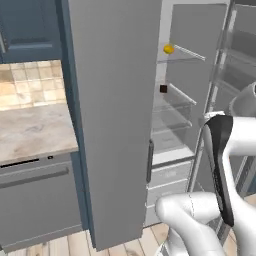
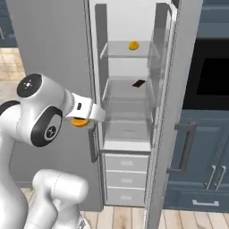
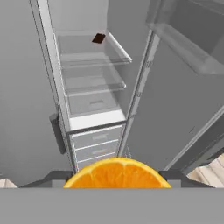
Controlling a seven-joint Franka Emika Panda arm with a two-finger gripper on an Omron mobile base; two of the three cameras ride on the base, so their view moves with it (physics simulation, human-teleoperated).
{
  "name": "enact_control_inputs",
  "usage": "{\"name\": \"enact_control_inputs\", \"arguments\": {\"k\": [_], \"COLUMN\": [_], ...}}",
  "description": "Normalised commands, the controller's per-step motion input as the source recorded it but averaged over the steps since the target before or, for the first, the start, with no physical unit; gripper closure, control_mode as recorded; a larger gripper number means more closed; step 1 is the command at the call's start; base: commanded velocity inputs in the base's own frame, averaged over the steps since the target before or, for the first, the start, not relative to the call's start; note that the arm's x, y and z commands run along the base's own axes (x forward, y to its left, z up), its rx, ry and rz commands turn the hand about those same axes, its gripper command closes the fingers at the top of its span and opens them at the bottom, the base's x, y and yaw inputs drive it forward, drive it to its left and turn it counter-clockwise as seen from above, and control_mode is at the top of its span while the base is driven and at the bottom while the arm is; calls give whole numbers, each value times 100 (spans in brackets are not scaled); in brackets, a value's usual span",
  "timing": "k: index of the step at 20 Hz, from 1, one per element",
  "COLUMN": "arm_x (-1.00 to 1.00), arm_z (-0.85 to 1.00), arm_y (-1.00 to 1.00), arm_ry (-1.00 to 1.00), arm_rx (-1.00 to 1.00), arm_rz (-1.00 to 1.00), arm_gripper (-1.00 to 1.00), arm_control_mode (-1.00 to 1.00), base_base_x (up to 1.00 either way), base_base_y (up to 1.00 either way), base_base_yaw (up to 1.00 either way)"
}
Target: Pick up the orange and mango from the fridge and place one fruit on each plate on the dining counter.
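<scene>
**Orange Held Before the Open Fridge**

The tool (image 3: 117, 186) is closed around the orange (image 3: 117, 174), its cut-looking face bright between the fingertips, just in front of the fridge (image 2: 127, 134) and below its shelf level. Beyond it, the fridge stands with one door swung wide above three drawers. A small dark item (image 2: 138, 83) lies on the fridge's middle glass shelf. Farthest back, the mango (image 2: 133, 45) rests on the fridge's upper shelf. No readable writing shows anywhere.
</scene>
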Motion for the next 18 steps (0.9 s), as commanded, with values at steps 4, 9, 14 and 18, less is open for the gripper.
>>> {"name": "enact_control_inputs", "arguments": {"k": [4, 9, 14, 18], "arm_x": [0, 0, 0, 0], "arm_z": [0, 0, 0, 0], "arm_y": [0, 0, 0, 0], "arm_ry": [0, 0, 0, 0], "arm_rx": [0, 0, 0, 0], "arm_rz": [0, 0, 0, 0], "arm_gripper": [100, 100, 100, 100], "arm_control_mode": [100, 100, 100, 100], "base_base_x": [-70, -54, -19, 16], "base_base_y": [28, 4, 0, -16], "base_base_yaw": [-65, -81, -87, -85]}}
